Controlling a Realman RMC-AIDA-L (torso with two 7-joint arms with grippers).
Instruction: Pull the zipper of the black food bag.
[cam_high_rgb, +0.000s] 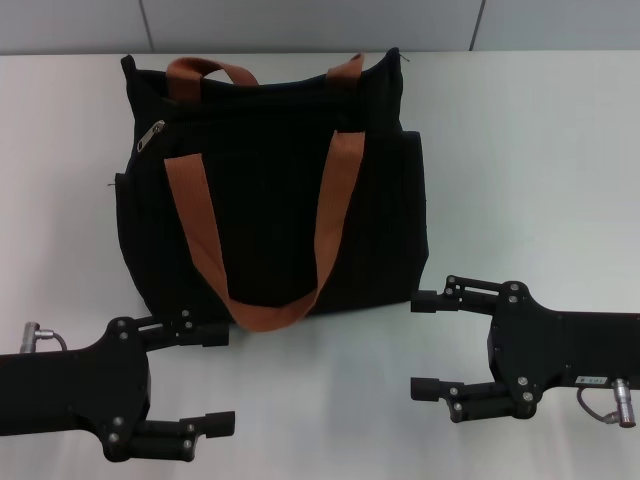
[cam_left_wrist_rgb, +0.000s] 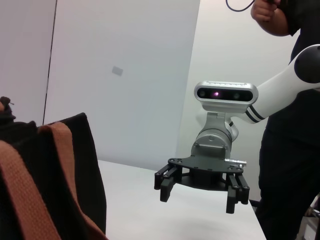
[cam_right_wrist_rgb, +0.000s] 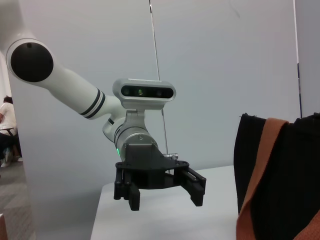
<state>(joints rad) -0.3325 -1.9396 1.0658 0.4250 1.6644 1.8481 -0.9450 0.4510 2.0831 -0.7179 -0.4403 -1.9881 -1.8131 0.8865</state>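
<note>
While both arms sit at the near edge of the bench (cam_high_rgb: 520, 150), neither has hold of anything. The left claw (cam_high_rgb: 205, 377) is spread wide and empty at the near left, its far finger just beside the near edge of the black food bag (cam_high_rgb: 270, 190); the right claw (cam_high_rgb: 432, 345) is equally agape and empty at the near right, its far finger close to the bag's near right corner.

The bag stands upright in the middle of the bench, its rust-brown handles (cam_high_rgb: 330, 210) draped across it toward the robot. The zipper (cam_high_rgb: 151, 135) shows as a small silver tab at the bag's far left, along its top edge — well apart from both claws.

To do the step well, I judge that the left claw should reach to the far left and narrow before closing on the thin tab, while the right claw pins the fabric so the soft bag does not drag along.

Only the head view shows the tab. The wrist views each show the opposite claw head-on — fingers clearly parted — plus a person standing behind the right arm.
</note>
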